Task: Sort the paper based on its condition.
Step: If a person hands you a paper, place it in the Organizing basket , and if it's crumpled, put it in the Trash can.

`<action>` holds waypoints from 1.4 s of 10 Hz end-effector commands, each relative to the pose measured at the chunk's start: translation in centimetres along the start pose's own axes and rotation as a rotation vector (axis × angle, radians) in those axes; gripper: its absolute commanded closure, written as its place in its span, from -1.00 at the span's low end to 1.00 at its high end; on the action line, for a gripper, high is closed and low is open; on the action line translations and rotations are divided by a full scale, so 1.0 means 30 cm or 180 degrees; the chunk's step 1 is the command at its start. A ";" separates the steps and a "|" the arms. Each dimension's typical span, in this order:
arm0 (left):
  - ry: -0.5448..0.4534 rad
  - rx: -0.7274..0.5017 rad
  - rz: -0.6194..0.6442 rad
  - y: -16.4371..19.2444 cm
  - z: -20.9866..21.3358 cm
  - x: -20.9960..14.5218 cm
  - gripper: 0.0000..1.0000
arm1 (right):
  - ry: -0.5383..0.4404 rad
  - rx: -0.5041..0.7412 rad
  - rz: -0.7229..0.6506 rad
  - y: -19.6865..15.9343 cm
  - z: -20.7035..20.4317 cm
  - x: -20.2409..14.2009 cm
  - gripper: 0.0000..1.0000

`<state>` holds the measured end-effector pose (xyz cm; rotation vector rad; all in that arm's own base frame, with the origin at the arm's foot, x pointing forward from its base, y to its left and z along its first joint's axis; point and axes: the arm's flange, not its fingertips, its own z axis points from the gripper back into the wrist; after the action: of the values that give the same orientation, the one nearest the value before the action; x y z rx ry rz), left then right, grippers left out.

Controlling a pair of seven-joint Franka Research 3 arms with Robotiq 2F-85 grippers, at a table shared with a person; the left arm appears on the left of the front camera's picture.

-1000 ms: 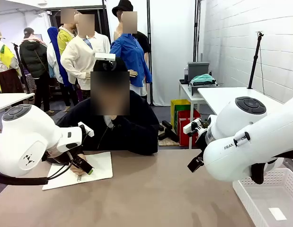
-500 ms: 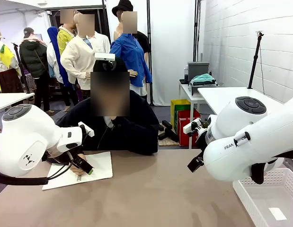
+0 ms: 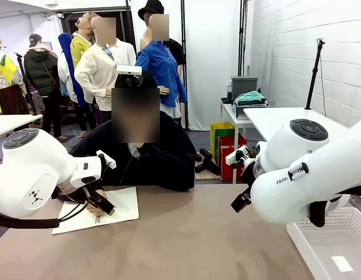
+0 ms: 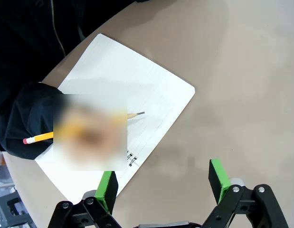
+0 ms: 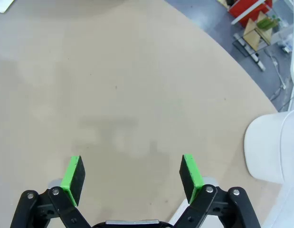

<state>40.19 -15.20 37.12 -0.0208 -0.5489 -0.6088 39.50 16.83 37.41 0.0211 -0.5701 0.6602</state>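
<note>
Where the crumpled paper wads lie I cannot tell. The only paper I can make out is the white lined spiral-bound notebook [image 4: 123, 90], open at the far left edge of the tan tabletop [image 3: 197, 233]. A person in a black sleeve [image 4: 28, 118] rests a hand [image 4: 90, 133] on its page, holding a yellow pencil [image 4: 135, 114]. The left gripper [image 4: 163, 183] hangs low over the notebook's near edge, tilted down from the bent white left arm [image 3: 34, 175]. Its green pads [image 4: 107, 187] are spread wide with nothing between them. The right gripper [image 5: 132, 175] points down at bare tabletop, its fingers also spread apart and holding nothing. A white plastic lattice basket [image 3: 311, 248] sits at the near right corner.
</note>
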 end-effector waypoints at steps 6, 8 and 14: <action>0.0000 0.0001 0.0009 0.004 0.000 -0.001 -1.00 | 0.0000 0.0001 -0.0003 0.000 0.000 0.000 -1.00; -0.0029 -0.0068 0.0092 -0.014 0.042 0.012 -1.00 | 0.0008 0.0185 0.0034 0.041 0.026 0.027 -1.00; -0.0213 -0.0416 0.0072 -0.021 0.402 0.105 -1.00 | -0.0011 0.0620 0.0401 0.192 0.291 0.258 -1.00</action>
<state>36.16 -16.17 47.58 -0.1417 -0.6031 -0.5852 35.94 24.79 46.91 0.1730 -0.5311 0.7923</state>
